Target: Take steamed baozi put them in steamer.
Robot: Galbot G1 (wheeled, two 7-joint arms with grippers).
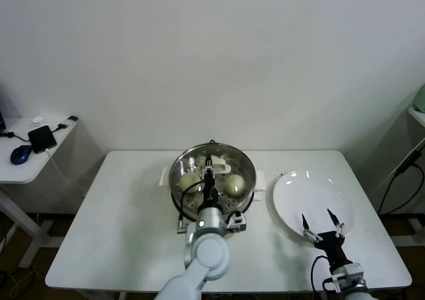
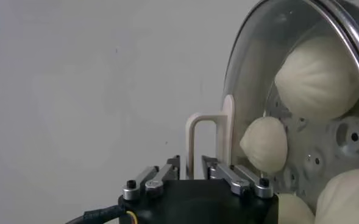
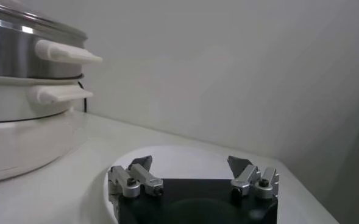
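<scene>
The steamer (image 1: pixel 212 180), a shiny steel pot on a white base, stands mid-table with the round glass lid (image 2: pixel 264 67) over it. Several cream-white baozi lie inside under the glass: one large (image 2: pixel 316 76), one smaller (image 2: pixel 266 145), one at the edge (image 2: pixel 350 195). Two show in the head view (image 1: pixel 190 180) (image 1: pixel 236 185). My left gripper (image 1: pixel 209 174) is above the pot's middle, opening around the lid's cream arched handle (image 2: pixel 206 143). My right gripper (image 1: pixel 321 224) is open and empty over the near edge of the white plate (image 1: pixel 299 194).
The steamer's side handles (image 3: pixel 63 52) stick out toward the plate (image 3: pixel 185 155), which holds nothing. A black cable runs at the pot's left side (image 1: pixel 179 207). A small side table (image 1: pixel 26 160) with a phone and a mouse stands far left.
</scene>
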